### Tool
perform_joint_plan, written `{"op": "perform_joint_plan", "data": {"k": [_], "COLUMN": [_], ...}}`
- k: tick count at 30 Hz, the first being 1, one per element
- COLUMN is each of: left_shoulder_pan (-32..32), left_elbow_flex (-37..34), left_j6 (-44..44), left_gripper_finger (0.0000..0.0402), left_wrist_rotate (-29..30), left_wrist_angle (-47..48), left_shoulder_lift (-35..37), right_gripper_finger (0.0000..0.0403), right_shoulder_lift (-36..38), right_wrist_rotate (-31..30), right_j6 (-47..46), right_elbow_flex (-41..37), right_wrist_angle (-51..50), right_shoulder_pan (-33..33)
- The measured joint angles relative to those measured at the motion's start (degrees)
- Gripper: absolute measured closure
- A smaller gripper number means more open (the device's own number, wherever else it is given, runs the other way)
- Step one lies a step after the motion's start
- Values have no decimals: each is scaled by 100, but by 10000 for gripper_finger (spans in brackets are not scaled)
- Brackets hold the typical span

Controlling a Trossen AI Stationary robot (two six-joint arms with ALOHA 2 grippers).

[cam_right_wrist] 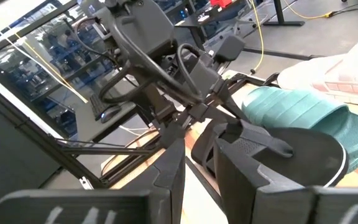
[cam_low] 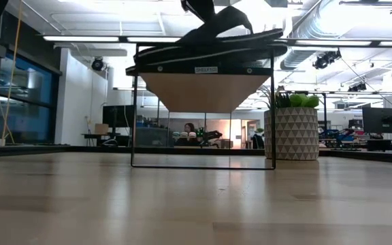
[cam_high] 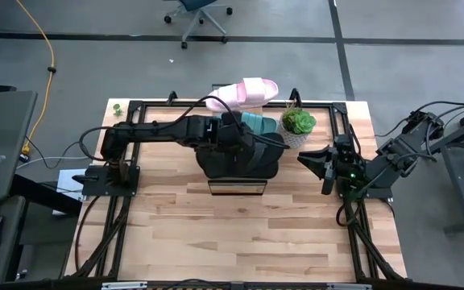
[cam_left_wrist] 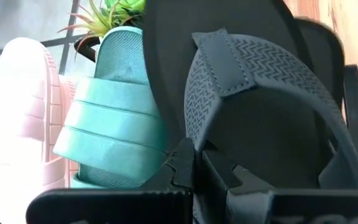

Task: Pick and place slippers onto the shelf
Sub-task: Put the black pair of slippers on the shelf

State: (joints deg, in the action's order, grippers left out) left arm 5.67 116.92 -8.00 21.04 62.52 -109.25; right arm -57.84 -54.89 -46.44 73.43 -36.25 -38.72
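The black thong flip-flop point(cam_high: 240, 159) lies on the shelf point(cam_low: 203, 85), whose plank top shows from below in the low view, end-on. Its sole point(cam_low: 182, 54) slants along the shelf's top rim. My left gripper point(cam_left_wrist: 213, 174) reaches over it from the table's left and is shut on it. Beyond it, toward the far edge, the teal ribbed slide point(cam_left_wrist: 114, 124) and the pale pink slide point(cam_high: 244, 93) lie side by side in a row. The plank under them is hidden. My right gripper point(cam_high: 308, 159) waits right of the shelf, its fingers a narrow gap apart, holding nothing. My left gripper pinches the flip-flop's strap point(cam_left_wrist: 197, 127) on one side arm, low down where it runs back toward the sole. The fingers point(cam_left_wrist: 182, 168) come from above, slanting in from the table's left. The sole rests on the shelf top, and the strap stands up under the fingers point(cam_low: 213, 24).
A potted green plant point(cam_high: 298, 125) in a patterned white pot point(cam_low: 291, 133) stands just right of the shelf's far half. Black frame rails point(cam_high: 135, 105) border the tabletop. Bare wood spreads in front of the shelf toward the near edge point(cam_high: 240, 242).
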Motion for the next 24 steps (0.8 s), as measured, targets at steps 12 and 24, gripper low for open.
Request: {"op": "perform_joint_plan", "data": {"k": [12, 24], "left_shoulder_pan": [0, 0], "left_elbow_flex": [0, 0], "left_j6": [-258, -392], "left_gripper_finger": [386, 299], "left_wrist_rotate": [-222, -92], "left_wrist_angle": [74, 74], "left_shoulder_lift": [0, 0], "right_gripper_finger": [329, 329], "right_shoulder_lift": [0, 0], "right_wrist_rotate": [0, 48], "right_j6": [-2, -20], "right_elbow_flex": [0, -1], "right_wrist_angle": [-42, -40], "right_shoulder_pan": [-2, -2]}}
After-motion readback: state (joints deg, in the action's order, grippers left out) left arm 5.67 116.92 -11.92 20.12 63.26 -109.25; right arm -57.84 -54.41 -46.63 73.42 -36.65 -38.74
